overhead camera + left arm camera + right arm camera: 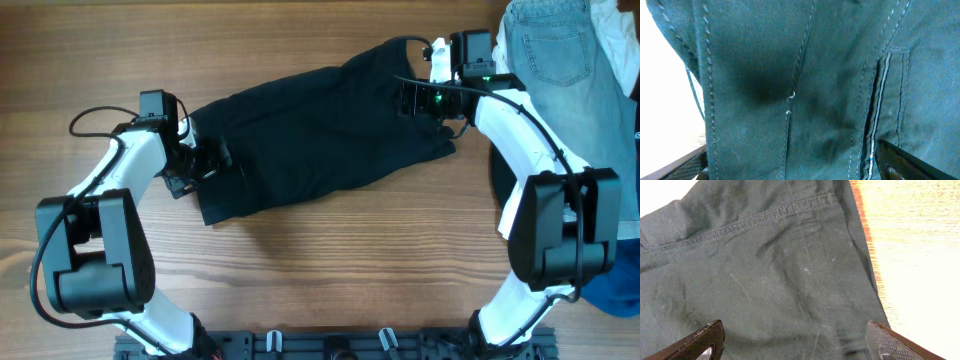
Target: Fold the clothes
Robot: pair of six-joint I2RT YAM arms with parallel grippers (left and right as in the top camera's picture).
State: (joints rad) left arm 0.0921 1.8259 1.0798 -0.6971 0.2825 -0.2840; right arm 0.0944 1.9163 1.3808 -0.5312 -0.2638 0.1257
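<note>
A dark, nearly black garment (310, 130) lies spread flat across the middle of the wooden table, running from lower left to upper right. My left gripper (205, 160) is at its left end. In the left wrist view the stitched dark cloth (790, 75) fills the frame, and the left gripper's jaws (790, 157) stand wide apart with the cloth between them. My right gripper (415, 100) is over the garment's right end. In the right wrist view the right gripper's jaws (795, 332) are wide open above the cloth (765, 270), close to its right edge.
Light blue jeans (555, 50) and a white cloth (615, 30) are piled at the back right corner. A blue item (620, 290) lies at the right edge. Bare wooden table (330, 270) stretches in front of the garment.
</note>
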